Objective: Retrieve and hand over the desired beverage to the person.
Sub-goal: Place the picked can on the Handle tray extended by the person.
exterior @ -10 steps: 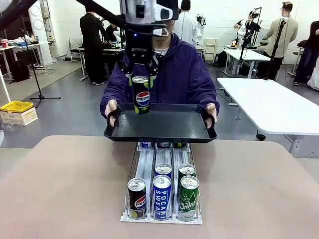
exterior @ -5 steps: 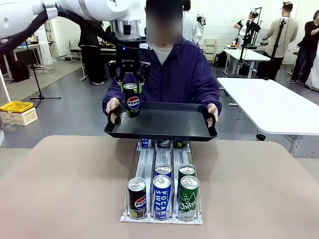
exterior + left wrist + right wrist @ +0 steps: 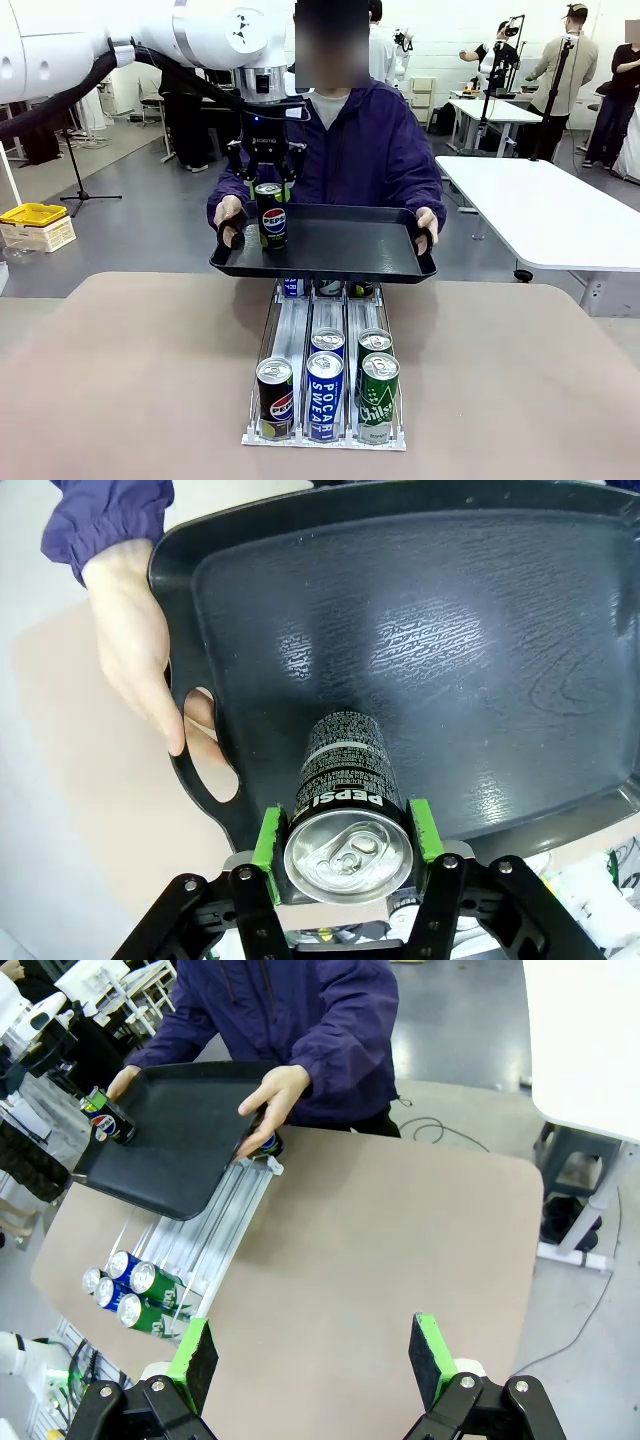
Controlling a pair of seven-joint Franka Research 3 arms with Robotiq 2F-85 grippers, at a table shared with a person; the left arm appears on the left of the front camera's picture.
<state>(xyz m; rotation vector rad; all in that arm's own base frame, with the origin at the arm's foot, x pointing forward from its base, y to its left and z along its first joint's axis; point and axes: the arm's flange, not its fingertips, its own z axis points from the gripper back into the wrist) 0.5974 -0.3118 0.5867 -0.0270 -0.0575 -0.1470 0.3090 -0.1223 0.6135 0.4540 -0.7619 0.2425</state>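
My left gripper [image 3: 268, 188] is shut on a black Pepsi can [image 3: 271, 215], held upright by its top over the left part of a black tray [image 3: 350, 250]. In the left wrist view the green pads clamp the can [image 3: 348, 805] on both sides of my left gripper [image 3: 348, 835], and the can's base is at the tray floor [image 3: 450, 630]; I cannot tell whether it touches. The person [image 3: 365, 150] in a purple jacket holds the tray by both handles, one hand [image 3: 135, 650] close beside the can. My right gripper [image 3: 312, 1360] hangs open high above the table.
A clear rack [image 3: 325, 435] on the brown table holds rows of cans: Pepsi [image 3: 274, 398], Pocari Sweat [image 3: 325, 395] and a green can [image 3: 378, 398] in front. The tray hovers over the rack's far end. White tables [image 3: 540, 210] and other people stand behind.
My left gripper has carried the Pepsi can leftward and down, from above the tray's rim to the tray floor near the person's hand. The tray has stayed put.
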